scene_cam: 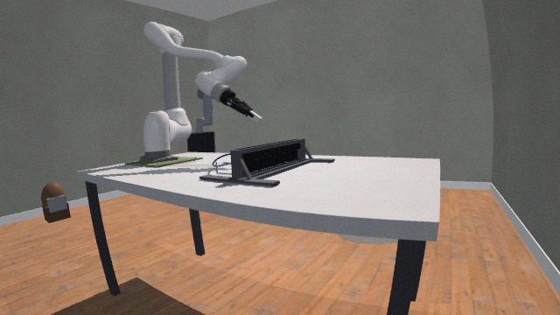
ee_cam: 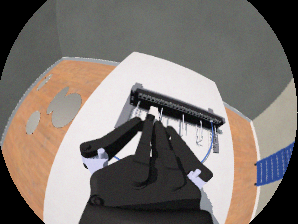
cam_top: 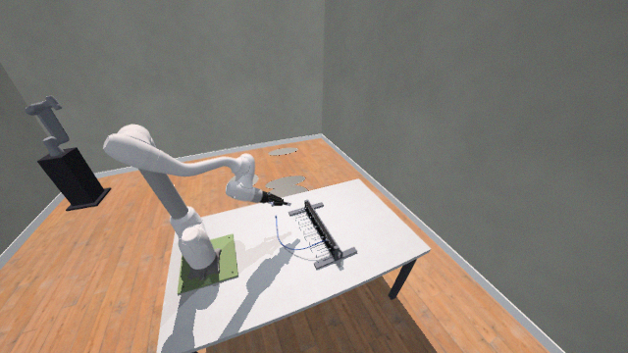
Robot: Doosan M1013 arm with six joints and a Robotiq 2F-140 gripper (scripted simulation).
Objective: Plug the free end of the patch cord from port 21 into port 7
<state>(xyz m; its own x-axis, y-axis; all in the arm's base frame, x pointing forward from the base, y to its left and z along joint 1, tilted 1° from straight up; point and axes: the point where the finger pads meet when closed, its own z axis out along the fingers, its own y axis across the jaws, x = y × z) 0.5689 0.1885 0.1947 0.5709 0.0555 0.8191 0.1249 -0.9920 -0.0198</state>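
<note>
My gripper [cam_top: 288, 203] [scene_cam: 258, 117] [ee_cam: 152, 112] is shut, with nothing seen between its pale fingertips. It points slantwise down and hangs in the air near the far end of the dark rack [cam_top: 321, 227] [scene_cam: 236, 164] [ee_cam: 175, 105], on the cord side. The blue patch cord [cam_top: 279, 236] [ee_cam: 213, 136] runs from the rack's near end in a curve over the table. Its free end [cam_top: 276, 216] is apart from the gripper, to the left of the fingertips in the top view. Port numbers are too small to read; the latch's facing cannot be told.
The rack stands on two crosswise feet [cam_top: 336, 258] [scene_cam: 263, 182] on the white table [cam_top: 383, 221] [scene_cam: 372, 188]. Thin pale outlines show on its cord side. The arm's base stands on a green plate [cam_top: 229, 255] at the table's left. Another arm on a black pedestal [cam_top: 74, 178] stands beyond the table.
</note>
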